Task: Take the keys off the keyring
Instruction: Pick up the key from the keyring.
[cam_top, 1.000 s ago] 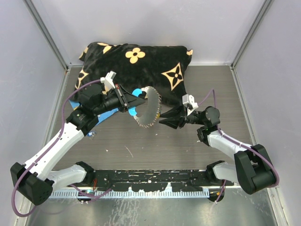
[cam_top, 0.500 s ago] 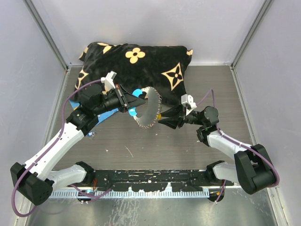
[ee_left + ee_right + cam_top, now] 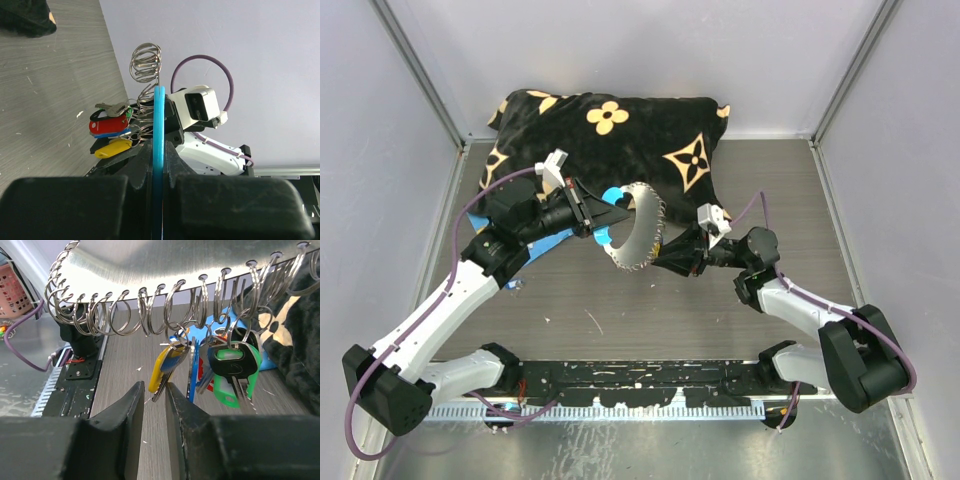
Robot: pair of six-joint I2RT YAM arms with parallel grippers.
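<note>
Grey wood-grain table (image 3: 620, 310) is carrying a black cushion (image 3: 610, 125) with tan flowers at its far side. In front of the cushion, both arms are meeting over the middle. The left gripper (image 3: 159, 145) is clamping tight on the light-blue section (image 3: 159, 112) of the keyring (image 3: 638, 228) and is holding it up off the table. The keyring's rim of wire loops is facing the right gripper (image 3: 156, 390). Several keys (image 3: 170, 365) are hanging in a bunch from those loops. The right gripper's jaws are standing a little apart, with the tip of a yellow-and-blue key (image 3: 162, 372) between them and a sliver of space showing on each side. What looks like a key is lying loose on the table at the left, so the removal seems to be under way.
</note>
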